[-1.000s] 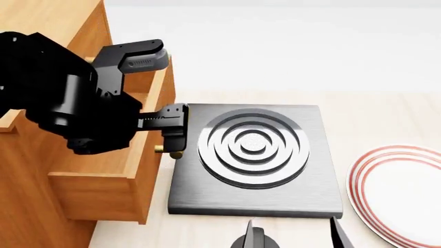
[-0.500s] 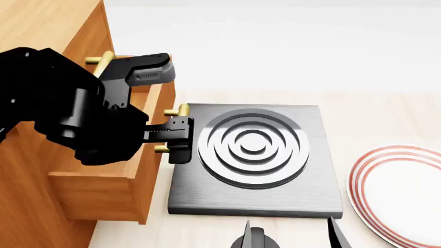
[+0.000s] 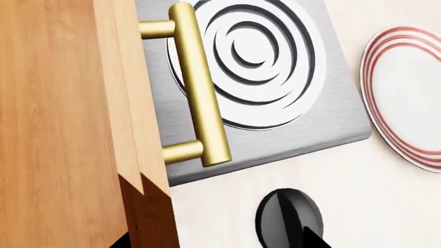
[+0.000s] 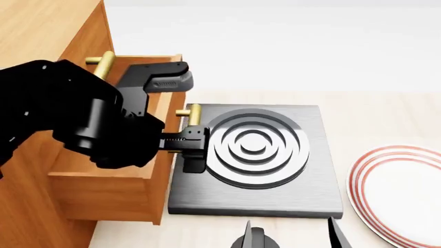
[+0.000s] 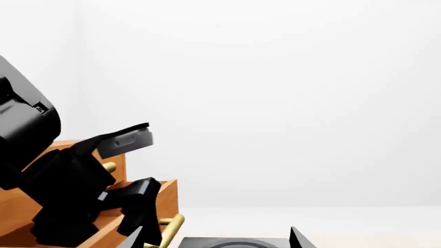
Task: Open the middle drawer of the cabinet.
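An orange-brown wooden cabinet (image 4: 48, 20) is standing at 10 o'clock in the head view, and its middle drawer (image 4: 131, 175) is sticking well out over the pale worktop (image 4: 386, 113), toward 3 o'clock. The left end effector (image 4: 187, 121) is sitting at the drawer front with its fingers spread, one above and one below the brass bar handle (image 3: 200, 82), not pinching it. Another brass handle (image 4: 102, 63) is showing on the cabinet front above. Just beside the drawer, a grey hob with silver rings (image 4: 255, 144) is lying on the worktop, and a red-ringed white plate (image 4: 403, 191) is lying at 4 o'clock. The right end effector (image 4: 293, 235) is peeking in at 6 o'clock, fingers apart, holding nothing.
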Motion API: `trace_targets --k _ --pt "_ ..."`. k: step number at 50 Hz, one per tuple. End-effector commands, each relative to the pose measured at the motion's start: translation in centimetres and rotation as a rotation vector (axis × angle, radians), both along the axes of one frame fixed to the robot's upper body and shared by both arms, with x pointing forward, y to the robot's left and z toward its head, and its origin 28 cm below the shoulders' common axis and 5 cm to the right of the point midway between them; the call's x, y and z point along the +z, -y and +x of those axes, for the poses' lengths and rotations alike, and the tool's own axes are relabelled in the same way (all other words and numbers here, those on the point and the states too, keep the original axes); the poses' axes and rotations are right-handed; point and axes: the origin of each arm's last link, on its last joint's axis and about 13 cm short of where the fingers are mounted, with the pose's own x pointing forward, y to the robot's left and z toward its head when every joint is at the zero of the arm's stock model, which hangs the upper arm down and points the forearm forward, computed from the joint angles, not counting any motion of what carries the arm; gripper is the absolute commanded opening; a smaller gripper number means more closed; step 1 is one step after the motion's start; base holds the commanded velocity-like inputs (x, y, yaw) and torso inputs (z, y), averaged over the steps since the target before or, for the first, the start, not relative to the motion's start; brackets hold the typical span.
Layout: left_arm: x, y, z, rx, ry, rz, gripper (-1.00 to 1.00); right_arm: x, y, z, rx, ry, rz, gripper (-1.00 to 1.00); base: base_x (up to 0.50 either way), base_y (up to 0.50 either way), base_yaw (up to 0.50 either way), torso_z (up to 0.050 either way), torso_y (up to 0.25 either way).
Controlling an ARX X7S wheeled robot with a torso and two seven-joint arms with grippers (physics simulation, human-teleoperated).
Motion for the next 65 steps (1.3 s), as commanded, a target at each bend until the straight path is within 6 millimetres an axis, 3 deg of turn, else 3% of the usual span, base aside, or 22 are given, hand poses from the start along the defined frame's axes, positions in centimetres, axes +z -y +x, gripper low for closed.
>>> trace_targets --k 1,39,65 --pt "0.3 1.8 -0.6 -0.059 -0.011 -0.094 1.00 0.0 0.0 0.1 0.000 -0.002 0.000 1.00 0.00 0.00 0.00 0.000 0.000" --pt "0.6 5.3 -2.5 -0.167 -0.001 -0.187 1.00 0.0 0.1 0.0 -0.002 -0.003 0.001 1.00 0.00 0.00 0.00 0.000 0.000" --pt "1.1 6.5 -3.1 -0.210 0.016 -0.300 1.00 -0.1 0.1 0.0 0.004 -0.009 -0.001 1.00 0.00 0.00 0.00 0.000 0.000"
